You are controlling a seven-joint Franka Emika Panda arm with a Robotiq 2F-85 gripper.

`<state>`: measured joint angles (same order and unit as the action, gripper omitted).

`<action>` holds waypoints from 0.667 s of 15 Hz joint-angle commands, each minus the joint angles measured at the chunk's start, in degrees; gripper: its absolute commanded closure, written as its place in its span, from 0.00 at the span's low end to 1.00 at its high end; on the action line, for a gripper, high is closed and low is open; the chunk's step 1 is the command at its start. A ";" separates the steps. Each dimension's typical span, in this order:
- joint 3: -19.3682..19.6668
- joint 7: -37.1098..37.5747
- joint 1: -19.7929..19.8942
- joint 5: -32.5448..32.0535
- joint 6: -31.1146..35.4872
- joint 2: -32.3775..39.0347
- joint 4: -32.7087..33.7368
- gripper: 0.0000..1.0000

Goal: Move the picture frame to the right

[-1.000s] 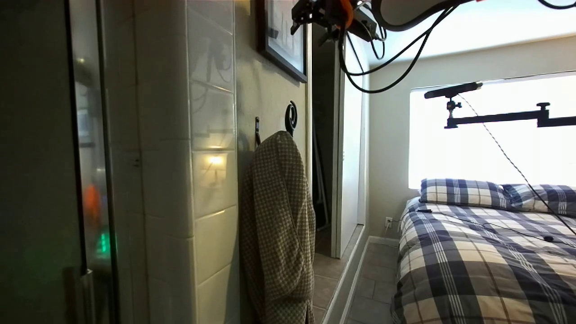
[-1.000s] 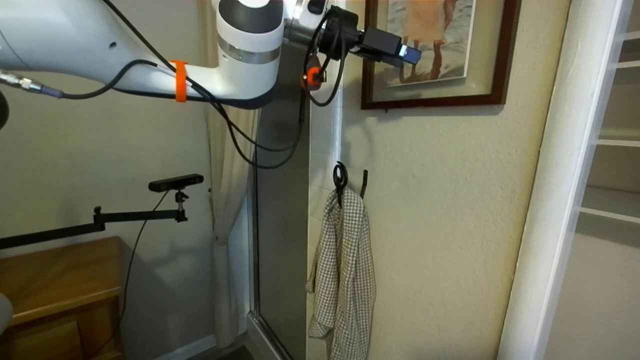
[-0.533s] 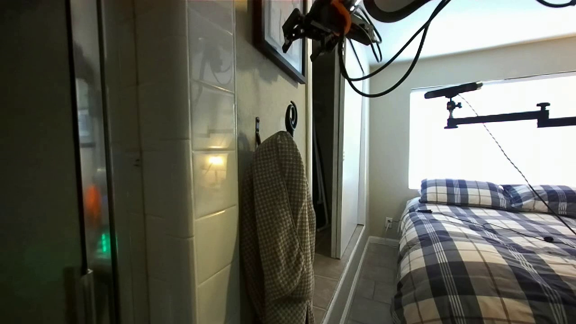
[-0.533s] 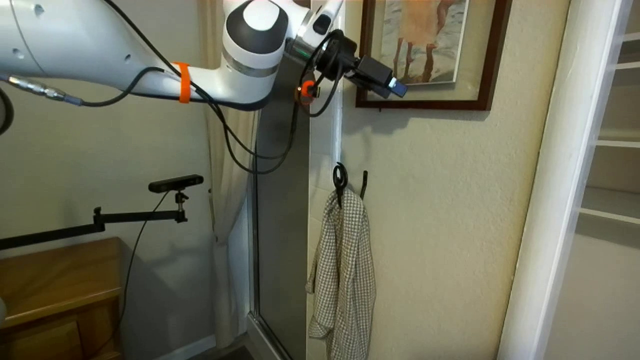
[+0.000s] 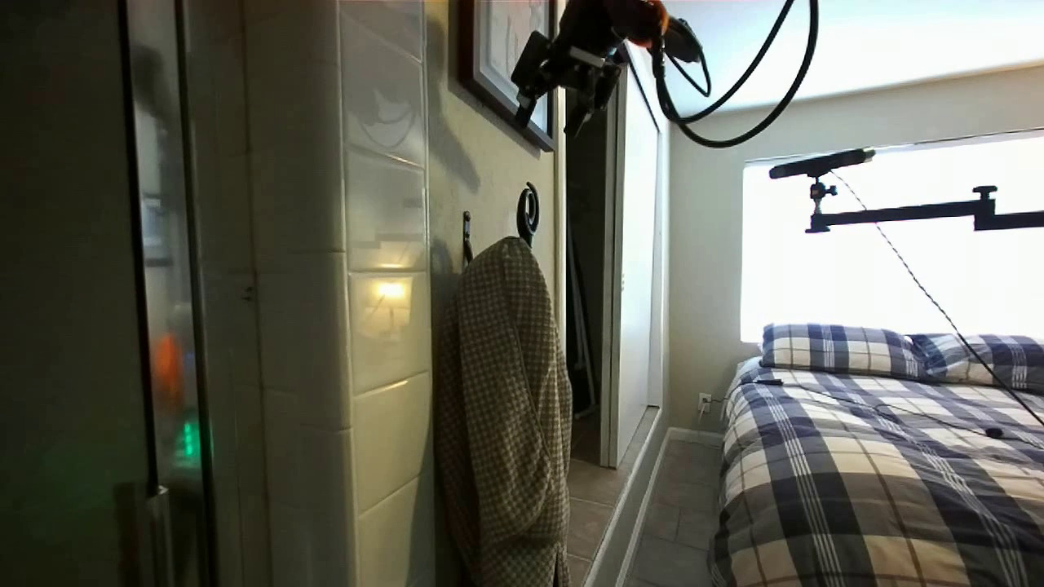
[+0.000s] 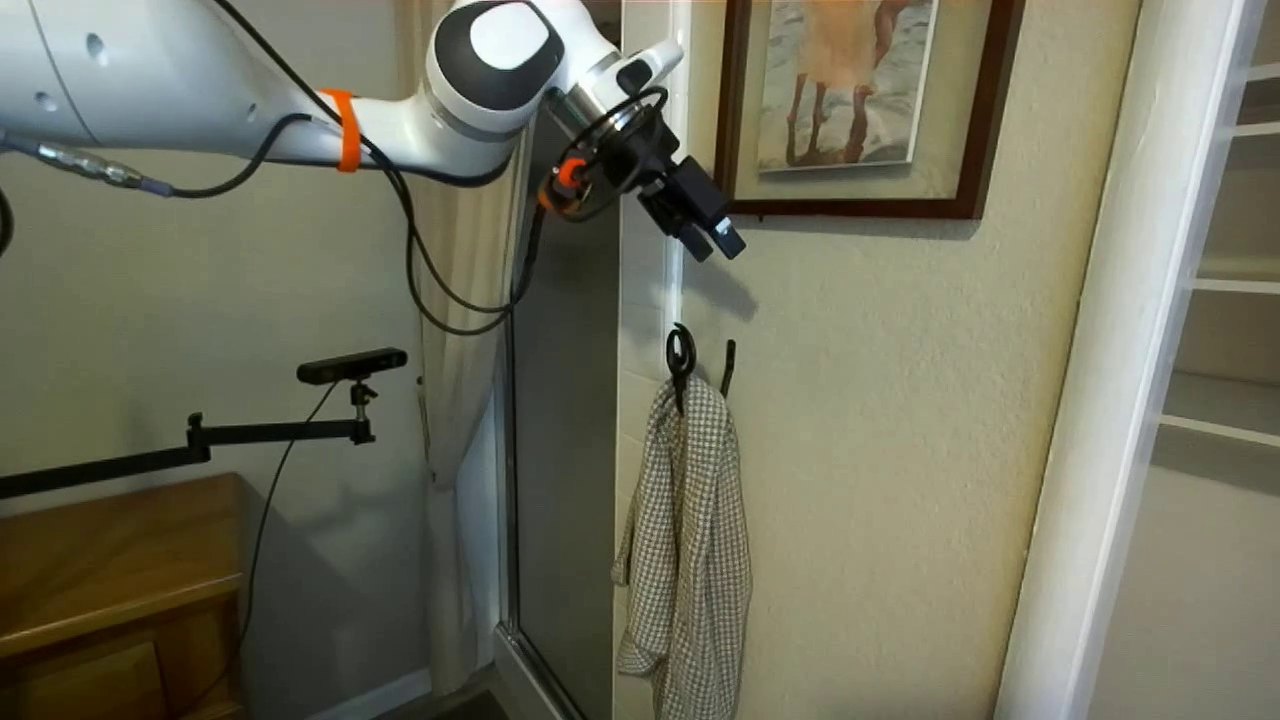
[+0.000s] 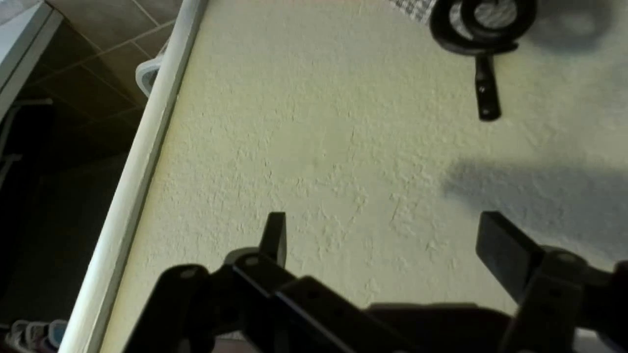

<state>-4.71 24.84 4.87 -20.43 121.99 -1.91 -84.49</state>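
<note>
Currently, picture frame (image 6: pixel 840 120) hangs on wall (image 6: pixel 880 430), above checked cloth (image 6: pixel 695 540) on hook (image 6: pixel 680 387) in both exterior views. Gripper (image 6: pixel 713 246), tilted downward, near frame's lower edge; fingers (image 7: pixel 274 238) spread wide apart, wall showing between in wrist view. Contact with frame: cannot tell.

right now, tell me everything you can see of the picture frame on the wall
The picture frame hangs on a textured cream wall, higher than the checked cloth. It is straight-sided, dark reddish brown and looks wooden. Inside, a print shows brown legs below a peach body, with a plain beige margin beside and below it. Its top is cut off in both exterior views. In an exterior view the open gripper overlaps its lower left corner; whether they touch, I can't tell.
</note>
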 commanded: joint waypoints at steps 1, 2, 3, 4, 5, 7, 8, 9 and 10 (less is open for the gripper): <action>1.63 -7.08 -2.20 5.68 -7.13 -0.24 2.68 0.00; 1.55 -7.38 -2.55 5.48 -8.22 -0.71 2.89 0.00; 0.19 -8.48 -1.60 6.14 -8.46 -1.69 2.41 0.00; -0.05 -9.35 -1.99 6.54 -7.74 -2.91 1.91 0.00; -0.47 -10.11 -2.30 6.56 -7.46 -4.19 1.51 0.00; -1.15 -12.03 -3.11 7.06 -7.00 -7.49 0.33 0.00; -1.44 -12.93 -3.57 7.11 -7.13 -9.00 -0.19 0.00; -1.55 -14.34 -4.14 7.83 -7.15 -11.10 -1.26 0.00; -1.47 -15.86 -4.81 9.01 -7.43 -12.82 -2.17 0.00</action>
<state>-6.25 13.63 1.40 -14.98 115.82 -8.85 -83.04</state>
